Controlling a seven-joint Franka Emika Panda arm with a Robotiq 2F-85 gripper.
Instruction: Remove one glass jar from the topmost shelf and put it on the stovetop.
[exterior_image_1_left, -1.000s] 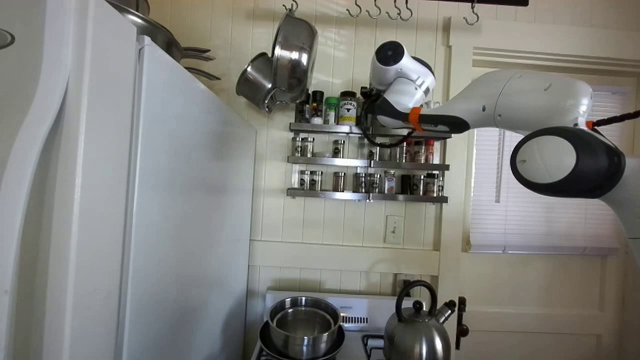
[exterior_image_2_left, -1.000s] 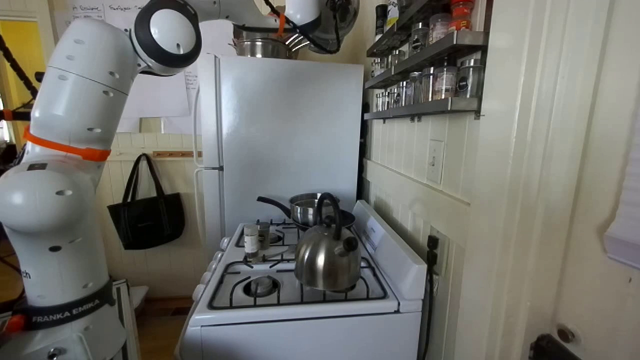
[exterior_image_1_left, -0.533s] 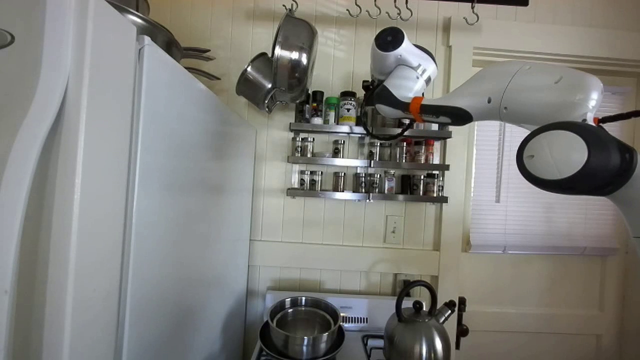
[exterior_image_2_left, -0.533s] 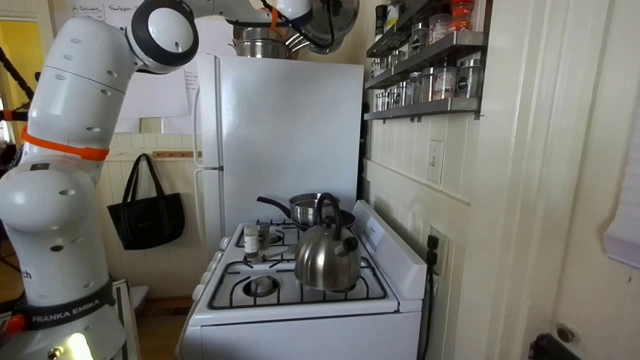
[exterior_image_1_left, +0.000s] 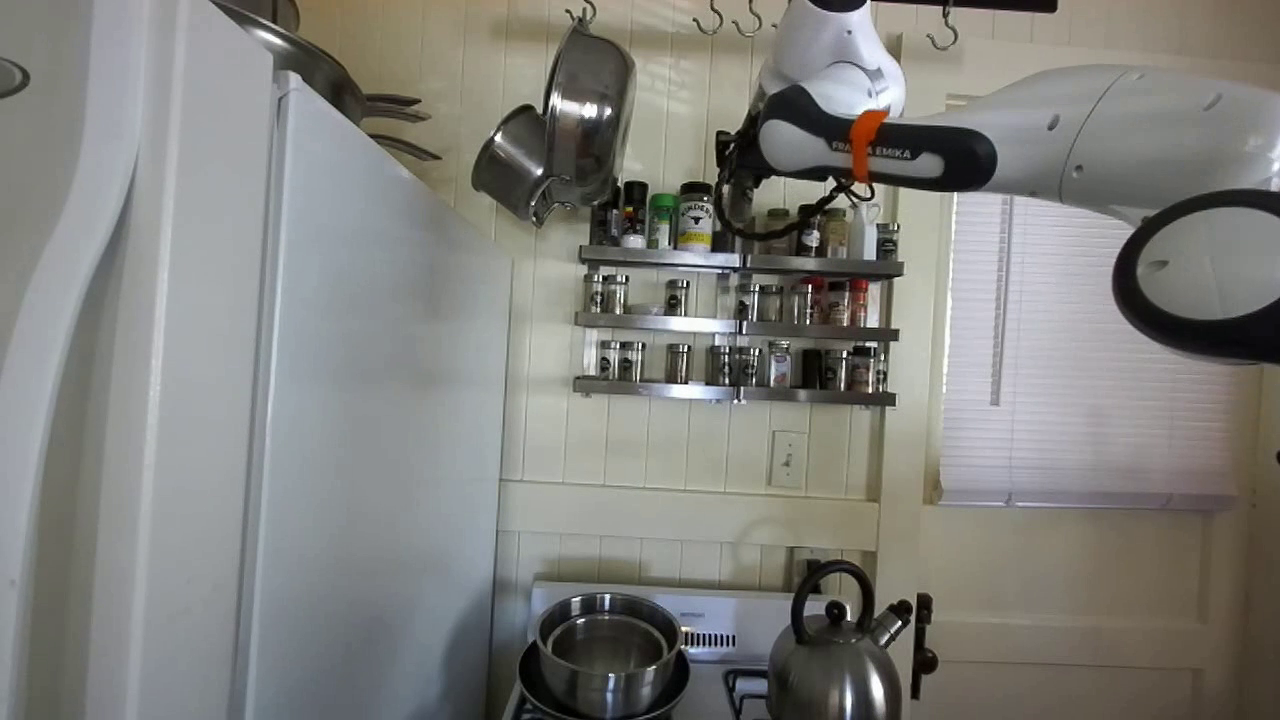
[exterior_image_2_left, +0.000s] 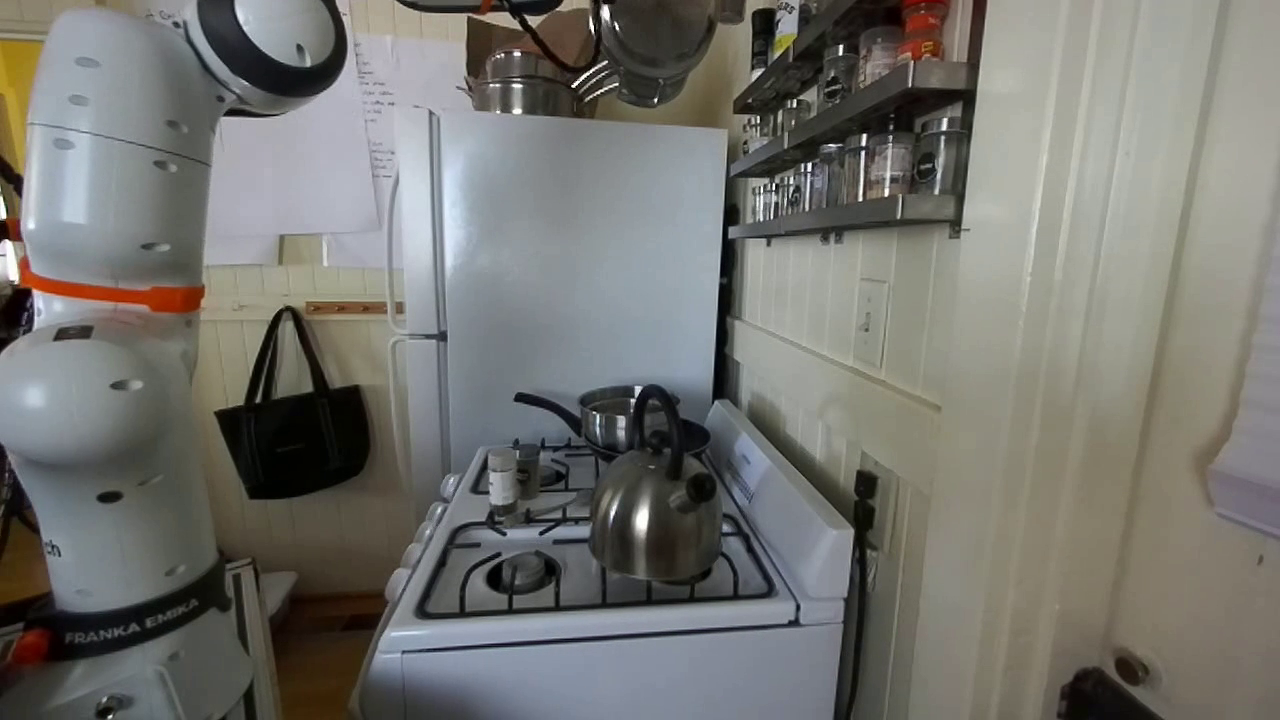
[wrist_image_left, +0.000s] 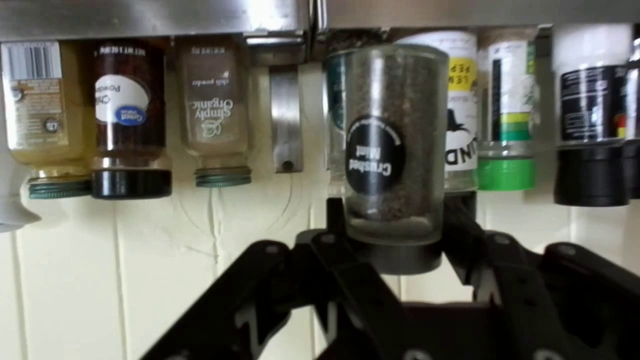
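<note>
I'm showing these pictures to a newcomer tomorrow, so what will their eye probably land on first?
Probably the Crushed Mint jar, held between the dark fingers near the middle of the wrist view, which stands upside down. Next, the big white arm across the upper right of an exterior view. Then the shiny kettle standing on the stovetop, seen in both exterior views.

Exterior views, frontal and oblique, share rack (exterior_image_1_left: 720, 324) and stovetop (exterior_image_2_left: 578, 578); the inverted wrist view closely faces jars (wrist_image_left: 405, 145).
</note>
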